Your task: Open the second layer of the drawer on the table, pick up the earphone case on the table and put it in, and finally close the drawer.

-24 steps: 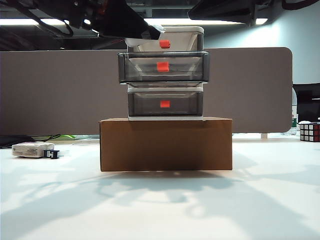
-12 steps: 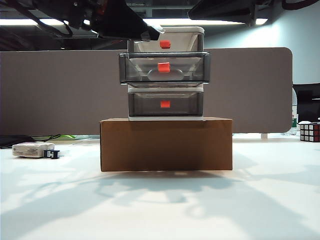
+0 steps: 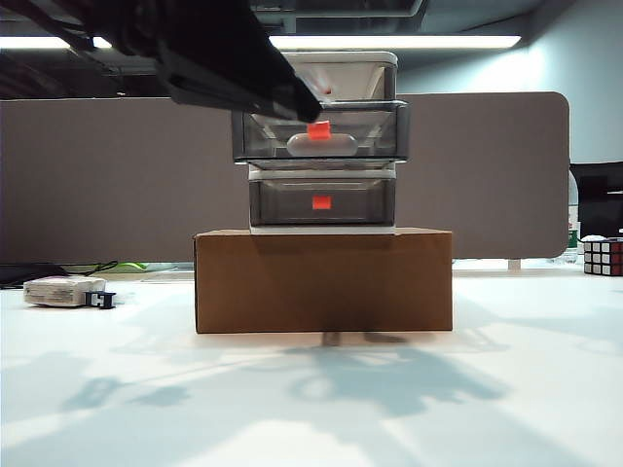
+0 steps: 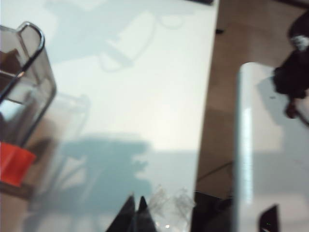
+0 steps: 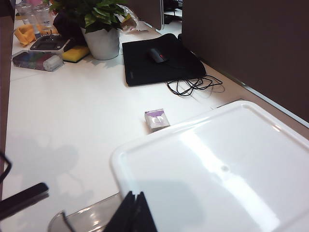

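Stands on a brown box (image 3: 323, 280) on the table (image 3: 311, 399), the drawer (image 3: 322, 142): white frame, three smoky tiers, orange-red tabs; second layer (image 3: 320, 133) pulled out toward the exterior camera, proud of the tiers above and below; earphone case (image 3: 322, 144) lying inside that open layer, seen through its front wall just under the tab (image 3: 317, 130), white and pill-shaped; held by nothing. Left gripper (image 4: 136, 211) up at the drawer's left, its dark arm (image 3: 204, 53) slanting down to end just above the open layer's tab in the exterior view; fingers pressed tip to tip with no gap, nothing between them; in the left wrist view the open layer's rounded corner (image 4: 30, 63) and tab off to one side, apart from the tips. Right gripper (image 5: 133, 209) above the drawer's white top (image 5: 217, 169); fingers likewise drawn together to a point, empty; a curved grey edge of the open layer (image 5: 84, 215) near the tips, contact not discernible. Well left of the box, a flat white item with a dark plug (image 3: 66, 291); far right of it, a puzzle cube (image 3: 603, 256).
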Action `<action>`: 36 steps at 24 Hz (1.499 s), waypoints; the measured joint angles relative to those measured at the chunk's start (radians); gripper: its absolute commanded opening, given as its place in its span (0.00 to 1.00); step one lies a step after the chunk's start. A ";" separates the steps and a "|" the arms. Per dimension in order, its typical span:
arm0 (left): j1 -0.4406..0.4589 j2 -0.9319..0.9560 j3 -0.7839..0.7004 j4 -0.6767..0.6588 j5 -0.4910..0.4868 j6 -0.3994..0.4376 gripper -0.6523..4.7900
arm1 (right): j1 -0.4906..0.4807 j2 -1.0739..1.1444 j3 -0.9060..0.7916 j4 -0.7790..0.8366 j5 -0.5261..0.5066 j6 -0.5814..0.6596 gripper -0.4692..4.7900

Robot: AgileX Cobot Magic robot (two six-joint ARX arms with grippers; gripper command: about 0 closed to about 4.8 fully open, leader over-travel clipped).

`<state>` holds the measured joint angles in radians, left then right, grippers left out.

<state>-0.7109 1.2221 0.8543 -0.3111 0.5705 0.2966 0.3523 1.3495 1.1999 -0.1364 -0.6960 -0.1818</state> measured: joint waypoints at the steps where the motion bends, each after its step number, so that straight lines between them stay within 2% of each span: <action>1: -0.003 0.009 0.000 0.024 -0.023 0.001 0.11 | 0.000 0.042 0.034 -0.004 0.006 0.014 0.08; 7: 0.002 0.038 -0.001 0.075 -0.136 0.002 0.11 | 0.007 0.197 0.168 -0.027 0.015 0.051 0.08; 18: 0.001 0.065 -0.002 0.194 -0.285 0.002 0.11 | 0.019 0.233 0.171 -0.097 0.129 0.050 0.08; 22: 0.001 0.082 -0.005 0.290 -0.401 0.002 0.11 | 0.019 0.228 0.175 -0.128 0.138 0.027 0.08; 30: 0.001 0.183 -0.005 0.469 -0.523 0.002 0.11 | 0.019 0.226 0.180 -0.159 0.139 -0.013 0.08; 36: 0.000 0.191 -0.006 0.518 -0.544 0.002 0.11 | 0.019 0.222 0.180 -0.168 0.148 -0.016 0.08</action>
<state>-0.7113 1.4128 0.8486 0.2073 0.0261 0.2981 0.3710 1.5719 1.3800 -0.3046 -0.5480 -0.1974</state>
